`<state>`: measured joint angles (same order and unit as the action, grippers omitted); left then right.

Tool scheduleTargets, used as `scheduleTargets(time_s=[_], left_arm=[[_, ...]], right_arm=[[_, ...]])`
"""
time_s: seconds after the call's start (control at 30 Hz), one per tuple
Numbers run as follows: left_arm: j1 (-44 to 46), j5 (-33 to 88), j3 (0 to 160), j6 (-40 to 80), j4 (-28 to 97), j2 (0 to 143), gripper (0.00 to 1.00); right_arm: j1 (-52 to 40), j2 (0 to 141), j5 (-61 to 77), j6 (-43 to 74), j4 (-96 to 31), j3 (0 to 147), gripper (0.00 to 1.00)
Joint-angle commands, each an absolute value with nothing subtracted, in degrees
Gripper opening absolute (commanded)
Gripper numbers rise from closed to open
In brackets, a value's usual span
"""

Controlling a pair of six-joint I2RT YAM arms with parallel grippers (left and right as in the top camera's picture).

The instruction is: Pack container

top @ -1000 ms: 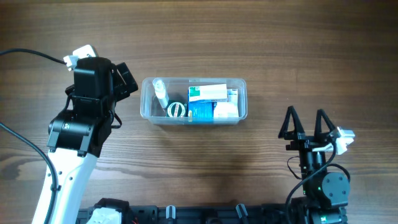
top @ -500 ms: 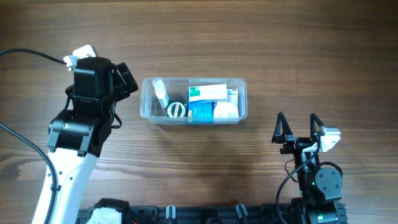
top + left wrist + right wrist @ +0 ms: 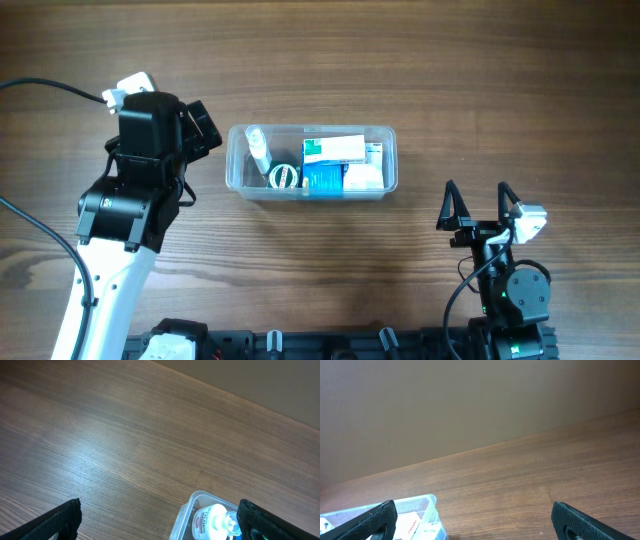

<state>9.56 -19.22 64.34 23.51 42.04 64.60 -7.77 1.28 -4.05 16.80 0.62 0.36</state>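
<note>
The clear plastic container (image 3: 236, 172) sits mid-table. It holds a small white-capped bottle (image 3: 259, 152), a tape roll (image 3: 284, 177) and green, blue and white boxes (image 3: 334, 150). My left gripper (image 3: 205, 128) is open and empty just left of the container; its wrist view shows the container's corner (image 3: 186, 509) and the bottle (image 3: 211, 520) between the fingertips. My right gripper (image 3: 478, 208) is open and empty, to the right of the container and nearer the front edge; its wrist view shows the container's corner (image 3: 427, 502) at lower left.
Bare wooden table (image 3: 320, 60) surrounds the container. A black cable (image 3: 50, 88) runs in from the left edge. The arm bases stand at the front edge (image 3: 300, 345).
The right gripper drew back toward the front edge and shifted slightly left about a second ago, then held still. The left arm and container have not moved.
</note>
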Motion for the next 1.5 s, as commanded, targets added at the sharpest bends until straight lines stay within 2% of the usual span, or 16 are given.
scheduleTargets(time_s=[0.0, 0.8, 0.9, 1.1, 1.3, 1.47], left_arm=[[9.2, -19.4, 64.5, 24.5, 41.9, 64.3, 1.0], [9.2, -19.4, 64.5, 24.4, 41.9, 64.1, 1.0], [9.2, -30.7, 64.5, 19.3, 41.5, 61.9, 1.0], [9.3, -31.8, 64.5, 19.3, 41.6, 58.3, 1.0], [9.3, -31.6, 64.5, 19.3, 45.4, 53.8, 1.0], [9.3, -24.6, 64.5, 19.9, 48.9, 50.9, 1.0]], right_arm=[[-7.8, 1.6, -2.9, 17.1, 0.8, 0.3, 1.0], [-7.8, 1.6, -2.9, 17.1, 0.8, 0.3, 1.0], [-7.8, 1.6, -2.9, 17.1, 0.8, 0.3, 1.0], [-7.8, 1.6, -2.9, 17.1, 0.8, 0.3, 1.0], [-7.8, 1.6, -2.9, 17.1, 0.8, 0.3, 1.0], [-7.8, 1.6, -2.9, 17.1, 0.8, 0.3, 1.0]])
